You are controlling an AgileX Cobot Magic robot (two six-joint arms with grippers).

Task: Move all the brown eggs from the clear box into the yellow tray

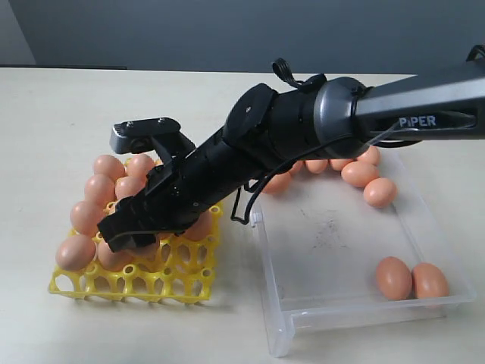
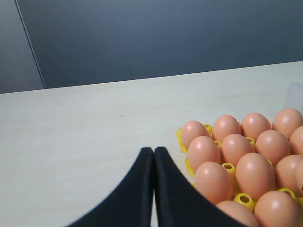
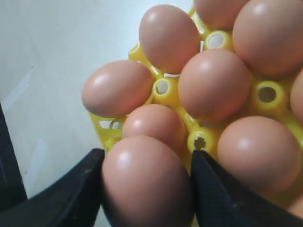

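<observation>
Lower left, the right gripper (image 3: 147,163) clamps a brown egg (image 3: 144,184) over the partly filled yellow tray (image 1: 163,284). The clear box (image 1: 333,250), right, holds two eggs (image 1: 394,277) in front, more along its far wall. The arm (image 1: 417,121) above reads "PiPER". The left gripper (image 2: 153,151) is closed, empty.

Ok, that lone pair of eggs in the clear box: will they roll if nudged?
The pair of eggs are smooth ovals loose on the clear box's flat floor, so a nudge likely rolls them. They seem to touch, so pushing one may shift both.
</observation>
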